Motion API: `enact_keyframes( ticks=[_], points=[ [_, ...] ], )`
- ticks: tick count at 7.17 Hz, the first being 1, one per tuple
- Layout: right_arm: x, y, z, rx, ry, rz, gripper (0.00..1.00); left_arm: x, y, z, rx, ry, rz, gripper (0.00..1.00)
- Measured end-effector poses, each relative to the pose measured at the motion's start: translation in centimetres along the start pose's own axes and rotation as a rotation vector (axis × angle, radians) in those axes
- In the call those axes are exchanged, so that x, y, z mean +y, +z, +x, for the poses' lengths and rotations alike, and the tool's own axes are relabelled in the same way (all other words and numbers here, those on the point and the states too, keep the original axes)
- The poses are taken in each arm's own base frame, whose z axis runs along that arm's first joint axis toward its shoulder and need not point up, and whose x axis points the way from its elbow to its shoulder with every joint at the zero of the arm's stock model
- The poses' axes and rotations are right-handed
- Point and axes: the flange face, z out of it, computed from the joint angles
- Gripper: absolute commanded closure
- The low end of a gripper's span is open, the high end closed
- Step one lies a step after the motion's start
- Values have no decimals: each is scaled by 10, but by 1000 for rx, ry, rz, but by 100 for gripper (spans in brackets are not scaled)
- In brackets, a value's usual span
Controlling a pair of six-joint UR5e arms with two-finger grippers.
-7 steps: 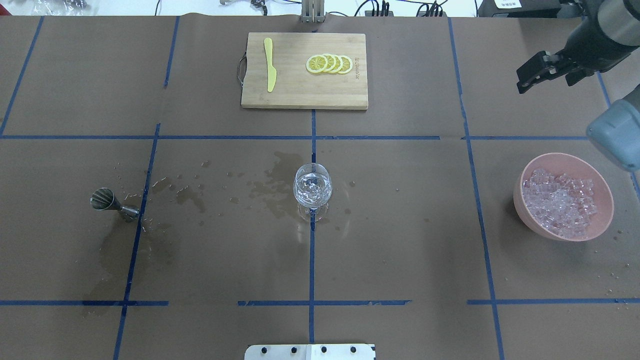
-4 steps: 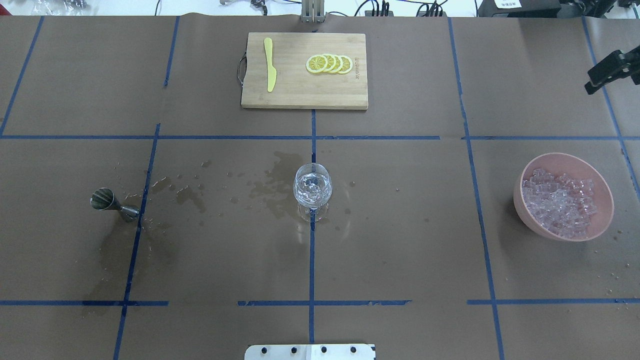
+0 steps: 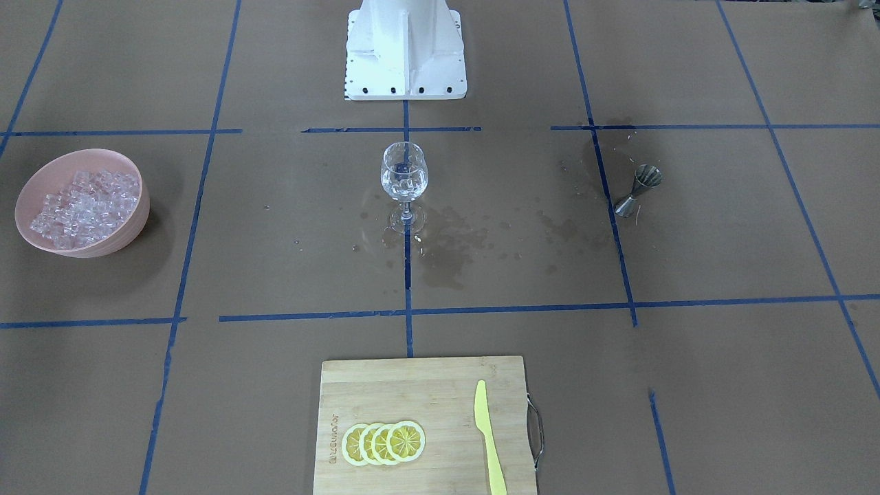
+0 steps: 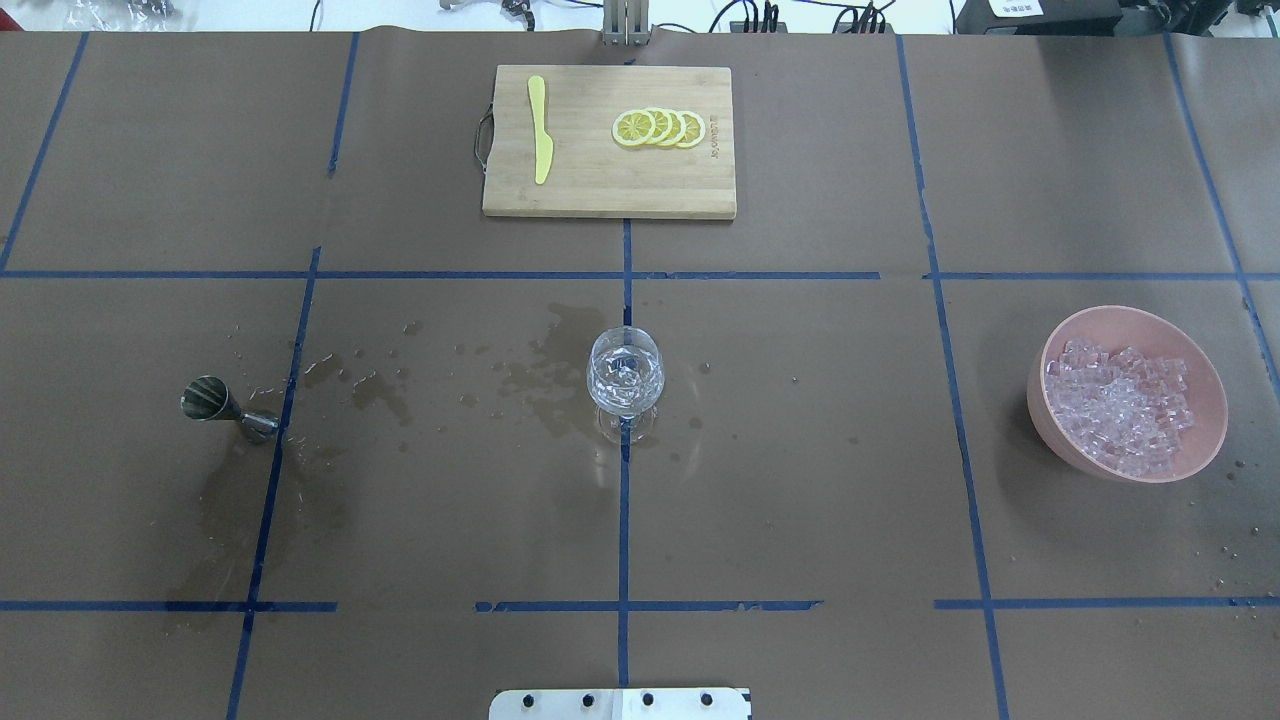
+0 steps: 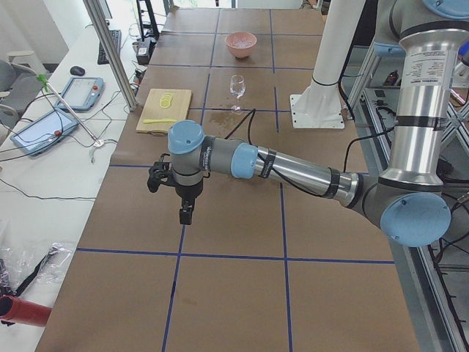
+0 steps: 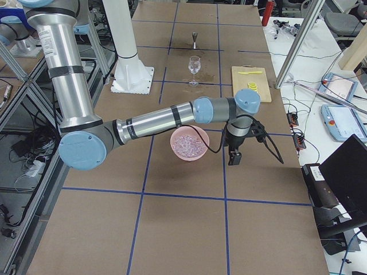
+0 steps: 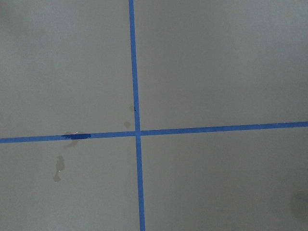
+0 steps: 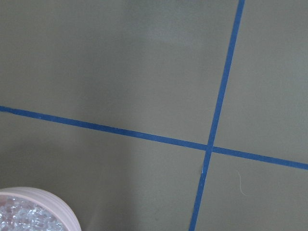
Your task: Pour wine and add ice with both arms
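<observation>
Gone from the overhead view is the right arm, which a moment ago reached in at the upper right edge; now no arm shows over the middle of the table. I judge that both arms are pulled back and the pouring and the ice step are probably done. At the far left end, the left gripper (image 5: pixel 185 217) hangs over bare brown paper, well apart from everything; whether it is open or closed I cannot tell. Next comes the metal jigger (image 4: pixel 225 408), standing upright among wet stains. In the centre the wine glass (image 4: pixel 625 378) stands upright with clear liquid and some cubes inside. Further right, the ice (image 4: pixel 1120 405) fills the pink bowl (image 4: pixel 1140 322). The right gripper (image 6: pixel 234 158) hangs near this bowl, beside it and not above it, and its state also cannot be told.
</observation>
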Motion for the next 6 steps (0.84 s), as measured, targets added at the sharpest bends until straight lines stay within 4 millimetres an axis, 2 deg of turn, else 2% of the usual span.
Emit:
enact_keyframes(
  ticks=[1,3,6],
  points=[
    [9,6,18,-22,7,2,0,0,9,-8,-1,-2,-9,0],
    [13,18,35,-23,23,29,0,4,23,-32,-3,27,-32,0],
    [25,49,66,-22,34,49,0,21,44,-56,-5,-2,-76,0]
  ],
)
